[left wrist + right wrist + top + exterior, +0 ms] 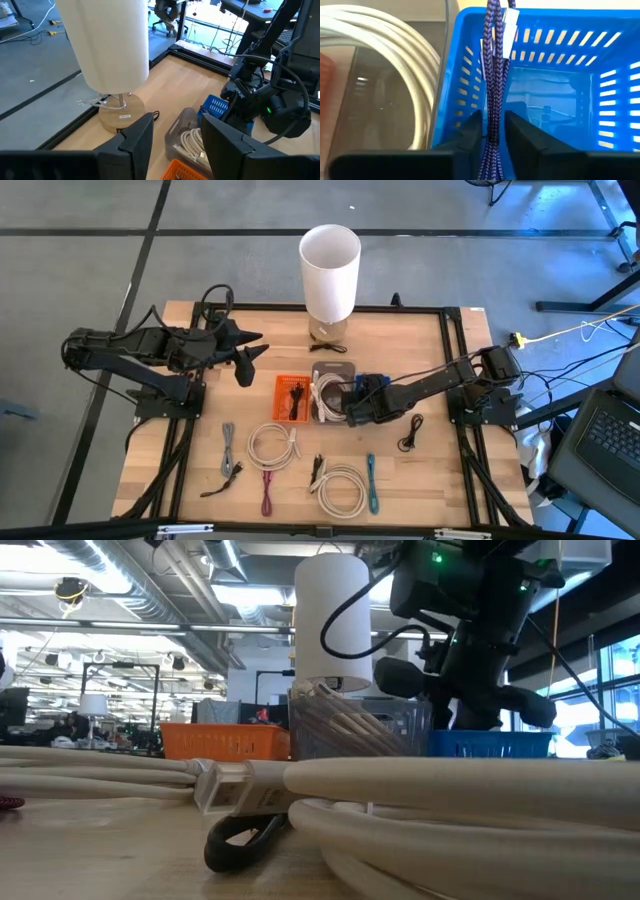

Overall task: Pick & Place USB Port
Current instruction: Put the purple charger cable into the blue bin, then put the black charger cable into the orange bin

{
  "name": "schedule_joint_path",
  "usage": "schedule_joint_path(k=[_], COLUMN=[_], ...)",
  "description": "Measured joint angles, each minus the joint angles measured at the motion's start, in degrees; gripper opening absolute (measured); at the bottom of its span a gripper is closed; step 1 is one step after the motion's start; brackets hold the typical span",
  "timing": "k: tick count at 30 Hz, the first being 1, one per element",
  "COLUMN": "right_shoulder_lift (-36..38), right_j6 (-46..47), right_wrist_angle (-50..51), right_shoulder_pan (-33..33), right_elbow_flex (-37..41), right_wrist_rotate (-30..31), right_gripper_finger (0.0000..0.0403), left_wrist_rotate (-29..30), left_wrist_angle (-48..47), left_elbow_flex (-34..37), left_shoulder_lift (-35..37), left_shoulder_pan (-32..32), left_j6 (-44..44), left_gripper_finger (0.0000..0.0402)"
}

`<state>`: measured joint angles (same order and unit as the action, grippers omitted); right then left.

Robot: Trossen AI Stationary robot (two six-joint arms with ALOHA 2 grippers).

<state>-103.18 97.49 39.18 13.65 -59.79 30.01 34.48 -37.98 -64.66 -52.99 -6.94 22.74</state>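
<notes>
My right gripper (pixel 353 408) is over the blue basket (pixel 570 45), opening around a purple braided cable (pixel 493 75). The basket (pixel 374 384) stands in a row with a clear bin holding a white cable coil (pixel 328 392) and an orange bin (pixel 292 397). In the low view the right arm's dark wrist (pixel 480 650) stands above the blue basket (pixel 490 744). My left gripper (pixel 172 137) is open and in the air near the table's left side (pixel 245 358), facing the bins. My right gripper is letting go of the folded purple cable between its two fingers (pixel 472 132), several strands side by side (pixel 493 122). The fingers come from above, pointing down into the blue basket. The strands run on past the fingertips inside the basket, ending in silver plugs (pixel 510 20) by its slotted wall.
A tall white cylinder on a wooden base (pixel 330 265) stands at the far edge behind the bins. Loose cables lie on the near half: grey (pixel 230 450), two white coils (pixel 272 445) (pixel 340 486), pink (pixel 267 490), teal (pixel 372 480), black (pixel 410 435).
</notes>
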Motion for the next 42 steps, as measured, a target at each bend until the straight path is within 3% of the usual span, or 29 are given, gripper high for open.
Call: schedule_joint_path(k=[8, 19, 24, 30, 37, 42], right_shoulder_lift=[0.0, 0.0, 0.8, 10.3, 29.6, 41.6], right_j6=[-0.4, -4.0, -8.8, -16.1, -23.2, -40.9], right_wrist_angle=[5.3, 38.8, 51.0, 50.9, 49.8, 40.1], right_shoulder_pan=[0.6, 1.6, -2.1, -8.7, -13.8, -18.0], right_elbow_flex=[-4.4, -23.1, -27.9, -22.1, -14.1, -11.5], right_wrist_rotate=[3.3, 10.2, 11.1, 14.3, 19.7, 15.3], right_gripper_finger=[0.0149, 0.0157, 0.0157, 0.0158, 0.0158, 0.0158], left_wrist_rotate=[0.0, 0.0, 0.0, -0.2, 1.9, 6.2], left_wrist_angle=[0.0, 0.0, 0.0, 0.0, 0.0, 0.1], left_elbow_flex=[0.0, 0.0, 0.0, 0.0, 0.0, 0.0], left_shoulder_lift=[0.0, 0.0, 0.0, 0.0, 0.0, 0.0], left_shoulder_pan=[0.0, 0.0, 0.0, 0.0, -0.1, -0.1], left_j6=[-0.2, -0.1, 2.2, 5.4, 6.5, 7.0], left_gripper_finger=[0.0157, 0.0157, 0.0157, 0.0157, 0.0157, 0.0157])
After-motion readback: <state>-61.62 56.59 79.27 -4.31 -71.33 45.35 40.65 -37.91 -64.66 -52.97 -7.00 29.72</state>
